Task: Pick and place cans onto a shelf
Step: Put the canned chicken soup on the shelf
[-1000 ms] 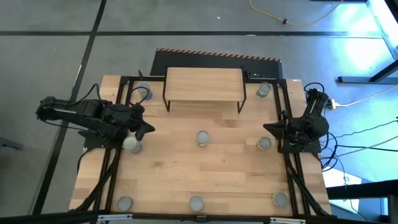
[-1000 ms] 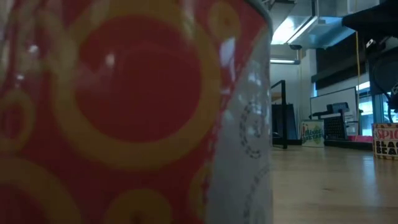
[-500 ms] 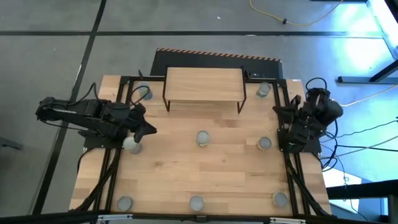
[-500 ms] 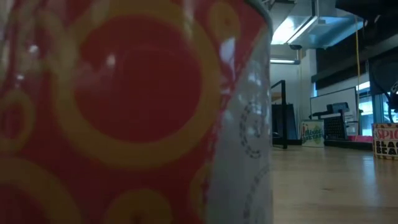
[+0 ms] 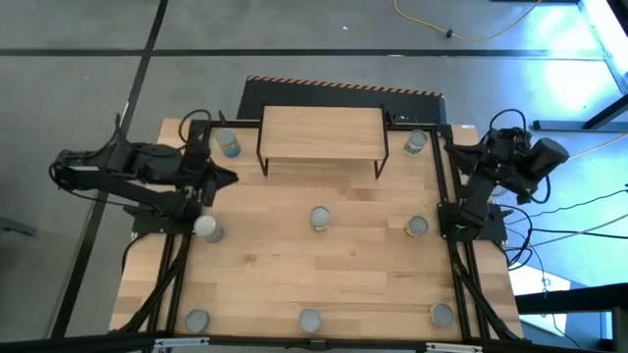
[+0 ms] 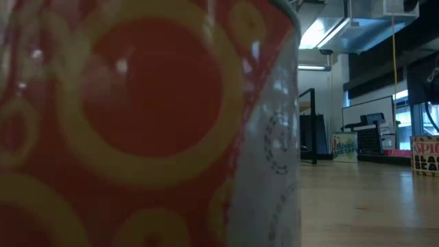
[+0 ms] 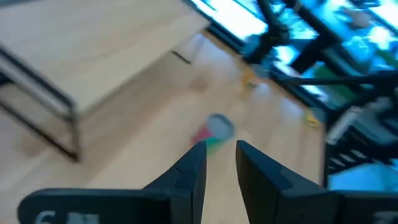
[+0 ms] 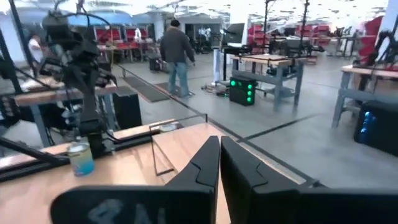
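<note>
Several cans stand upright on the tabletop: one by each far corner (image 5: pixel 228 145) (image 5: pixel 415 143), one in the middle (image 5: pixel 320 218), also in the left wrist view (image 7: pixel 214 132), one on the left (image 5: pixel 208 227), one on the right (image 5: pixel 417 226), and three along the near edge, of which the red-and-orange one (image 6: pixel 137 123) fills the low view. The shelf (image 5: pixel 321 132) stands at the far middle with nothing on top. My left gripper (image 5: pixel 224 176) hovers left of the shelf, its fingers (image 7: pixel 221 162) a little apart around nothing. My right gripper (image 5: pixel 451 147) is raised at the far right, shut (image 8: pixel 219 155) and holding nothing.
Black frame rails (image 5: pixel 186 245) run along both sides of the table. A black panel (image 5: pixel 343 93) lies behind the shelf. Bare wood (image 5: pixel 324 270) stretches between the middle can and the near row. A person (image 8: pixel 177 53) walks in the room far behind.
Both arms have risen. My left gripper has moved up and toward the far edge, away from the left can. My right gripper has lifted away from the right can and swung toward the table's far right corner, turning level. No can has moved.
</note>
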You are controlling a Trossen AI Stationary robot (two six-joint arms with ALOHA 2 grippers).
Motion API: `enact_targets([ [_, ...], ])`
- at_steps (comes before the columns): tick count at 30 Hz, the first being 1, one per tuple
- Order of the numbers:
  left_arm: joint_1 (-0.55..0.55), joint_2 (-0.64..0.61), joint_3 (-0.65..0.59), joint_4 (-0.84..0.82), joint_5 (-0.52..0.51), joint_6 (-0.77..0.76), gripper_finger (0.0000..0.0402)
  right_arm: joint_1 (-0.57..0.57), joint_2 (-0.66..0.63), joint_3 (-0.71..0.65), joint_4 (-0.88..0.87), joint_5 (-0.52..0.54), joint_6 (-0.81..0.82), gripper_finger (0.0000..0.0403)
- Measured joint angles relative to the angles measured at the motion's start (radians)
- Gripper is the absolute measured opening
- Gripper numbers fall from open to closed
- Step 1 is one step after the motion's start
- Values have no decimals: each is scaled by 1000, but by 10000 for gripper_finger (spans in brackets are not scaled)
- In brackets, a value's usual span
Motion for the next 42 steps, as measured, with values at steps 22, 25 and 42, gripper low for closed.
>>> enact_targets([
  [22,48,27,58,-141,-131,24,80,45,238,228,-46,1,-268,11],
  [25,48,27,58,-141,-127,24,80,45,244,228,-51,0,-267,19],
  [42,48,27,59,-139,-126,32,80,207,248,229,-24,-3,-109,17],
])
